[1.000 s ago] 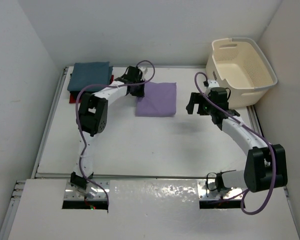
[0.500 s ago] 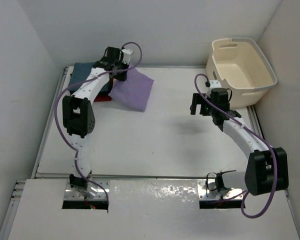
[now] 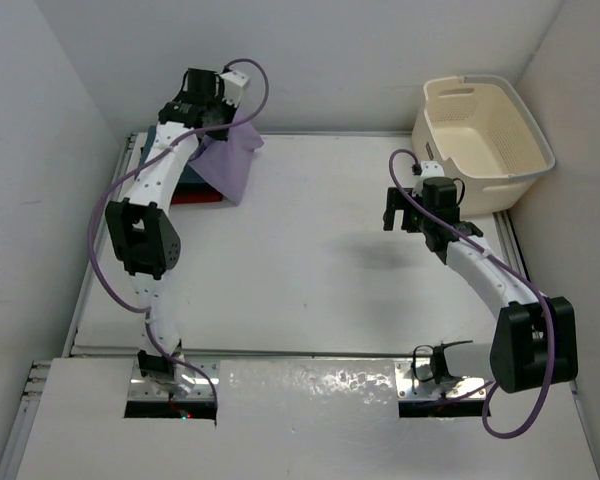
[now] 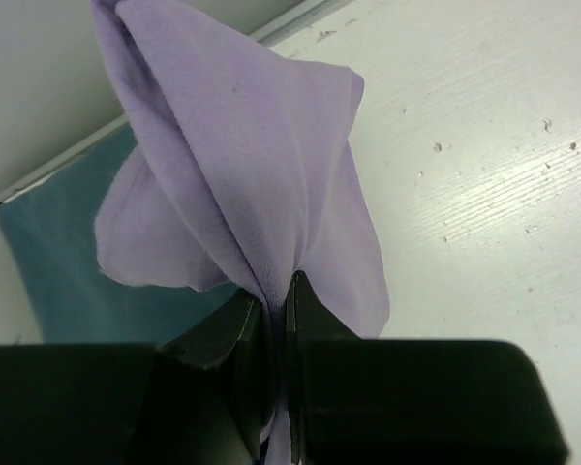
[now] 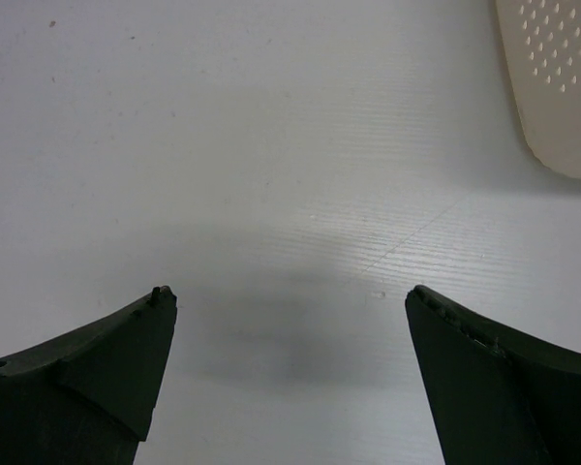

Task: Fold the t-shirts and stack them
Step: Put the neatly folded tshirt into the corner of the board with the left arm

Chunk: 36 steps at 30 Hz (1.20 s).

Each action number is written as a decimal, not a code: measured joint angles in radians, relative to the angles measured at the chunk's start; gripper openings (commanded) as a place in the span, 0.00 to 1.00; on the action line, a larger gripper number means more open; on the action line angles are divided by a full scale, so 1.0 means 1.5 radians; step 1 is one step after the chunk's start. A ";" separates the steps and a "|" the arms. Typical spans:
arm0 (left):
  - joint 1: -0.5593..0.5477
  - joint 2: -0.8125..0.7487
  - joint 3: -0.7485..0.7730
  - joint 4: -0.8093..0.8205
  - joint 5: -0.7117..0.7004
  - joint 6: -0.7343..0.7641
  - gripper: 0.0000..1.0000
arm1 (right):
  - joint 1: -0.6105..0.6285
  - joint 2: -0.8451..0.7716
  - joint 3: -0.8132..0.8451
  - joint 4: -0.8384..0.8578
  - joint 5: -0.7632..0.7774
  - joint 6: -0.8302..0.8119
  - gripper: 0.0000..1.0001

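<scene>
A folded lavender t-shirt [image 3: 230, 162] hangs bunched from my left gripper [image 3: 212, 130], raised over the table's far-left corner. In the left wrist view the jaws of that gripper [image 4: 276, 291] are shut on a pinched fold of the lavender t-shirt [image 4: 242, 174]. Under it lies a folded teal t-shirt [image 4: 68, 281], which in the top view [image 3: 187, 177] is mostly hidden by the arm. A red t-shirt [image 3: 195, 198] shows as a strip beneath the teal one. My right gripper [image 3: 401, 216] hovers open over bare table [image 5: 290, 145] at the right, nothing between its fingers [image 5: 107, 358].
A cream perforated laundry basket [image 3: 485, 130] stands at the far right corner, its rim [image 5: 562, 87] just ahead and right of the right gripper. White walls close in the white table [image 3: 310, 280] on the left, back and right.
My left gripper has lifted the lavender t-shirt off the table and carried it left and back, above the teal and red stack. The right arm has barely moved.
</scene>
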 measured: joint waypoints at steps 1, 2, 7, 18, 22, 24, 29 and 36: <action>0.004 -0.005 0.000 0.000 -0.005 0.005 0.00 | 0.000 0.000 0.000 0.000 0.001 0.000 0.99; 0.005 -0.008 0.002 0.000 -0.008 0.008 0.00 | 0.000 0.000 0.000 0.000 0.001 0.000 0.99; 0.029 -0.009 0.052 -0.002 -0.005 0.006 0.00 | 0.000 0.000 0.000 0.000 0.002 0.000 0.99; 0.100 -0.028 0.064 0.007 0.052 0.006 0.00 | 0.000 0.006 0.000 -0.001 0.004 0.001 0.99; 0.136 -0.026 0.065 0.012 0.082 0.001 0.00 | 0.000 0.014 0.000 -0.001 0.004 0.001 0.99; 0.161 -0.020 0.065 0.020 0.095 -0.003 0.00 | 0.000 0.020 0.000 -0.002 0.004 0.001 0.99; 0.218 0.019 0.065 0.035 0.122 -0.004 0.00 | 0.000 0.033 0.000 -0.012 0.004 0.001 0.99; 0.254 0.075 0.064 0.058 0.143 -0.001 0.00 | 0.000 0.036 0.000 -0.016 0.004 0.001 0.99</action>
